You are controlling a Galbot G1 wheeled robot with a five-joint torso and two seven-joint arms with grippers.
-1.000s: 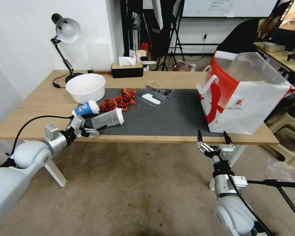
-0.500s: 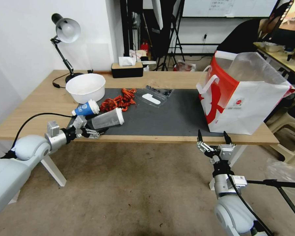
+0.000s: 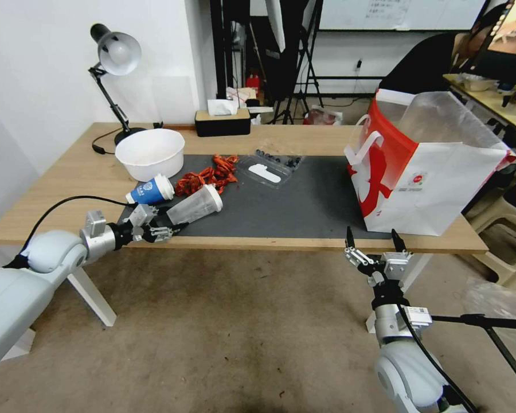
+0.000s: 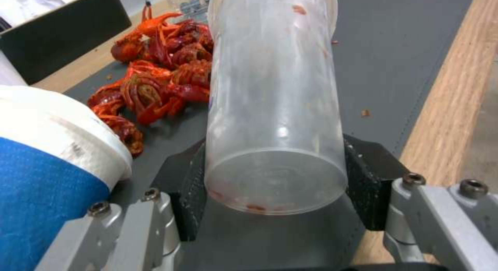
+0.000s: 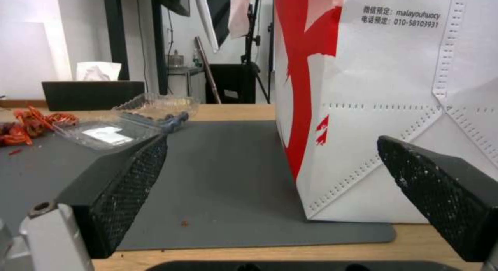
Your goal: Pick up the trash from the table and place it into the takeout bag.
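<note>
Cup axis is the relation that matters here. White-lidded clear cup (image 3: 194,207) lies on its side in the left-centre of the head view, on the near left part of the dark grey mat (image 3: 304,201), long axis running from its closed base at lower left to its lid at upper right. Left pincer (image 3: 156,227) sits directly at the base end, in line with that axis. Left wrist view: cup base (image 4: 276,181) is between the two black pads (image 4: 189,193), one on each side, close to or touching the wall; grip looks closed on the cup near the base, though firm contact cannot be confirmed.

Blue cup (image 3: 149,190) lies just beside the pincer, towards the upper left; red shells (image 3: 209,175) are heaped beyond the clear cup. White bowl (image 3: 149,152) stands farther back on the tabletop (image 3: 57,189).

Takeout bag (image 3: 427,166) stands upright at the right of the frame, well apart from the cup, mouth open upward. Judgement: the carry must run across the frame to the right and up over the bag rim.

Right pincer (image 3: 372,241) idles at the near tabletop edge, just in front of the bag, fingers spread and empty. It is nearer the bag; the left is the one at the cup.
</note>
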